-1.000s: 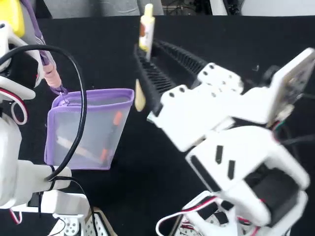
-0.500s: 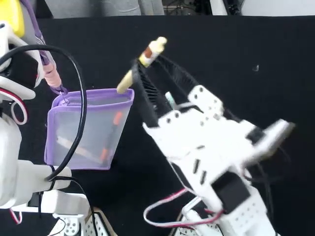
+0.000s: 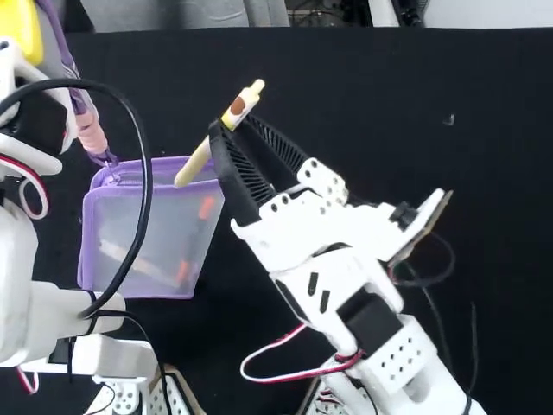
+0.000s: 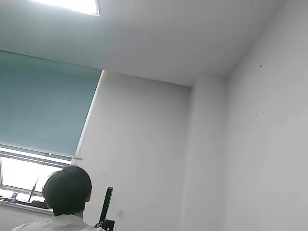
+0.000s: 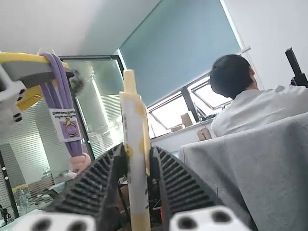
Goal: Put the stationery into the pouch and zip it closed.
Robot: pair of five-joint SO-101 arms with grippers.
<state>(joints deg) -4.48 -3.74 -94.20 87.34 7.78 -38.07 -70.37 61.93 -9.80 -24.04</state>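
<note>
A translucent pouch (image 3: 151,229) with purple trim lies at the left of the black table, its zip edge (image 3: 164,162) toward the back. Inside it lie an orange-tipped pen (image 3: 204,208) and a pale stick (image 3: 130,258). My right gripper (image 3: 230,128) is shut on a cream pen (image 3: 194,164), which slants down with its lower end over the pouch's zip edge. In the right wrist view the cream pen (image 5: 132,159) stands clamped between the black ribbed fingers (image 5: 103,175). My yellow left gripper (image 3: 22,26) holds the pouch's purple strap (image 3: 82,104) up at the far left; the strap (image 5: 65,110) hangs from it.
A black cable (image 3: 145,173) arcs across the pouch from the left arm. The white arm bases (image 3: 104,363) crowd the front edge. Open black tabletop (image 3: 432,104) stretches to the back right.
My right arm has swung left and tipped the cream pen from upright to slanting, bringing its lower end from beside the pouch to over the zip edge. The left arm and pouch have kept still.
</note>
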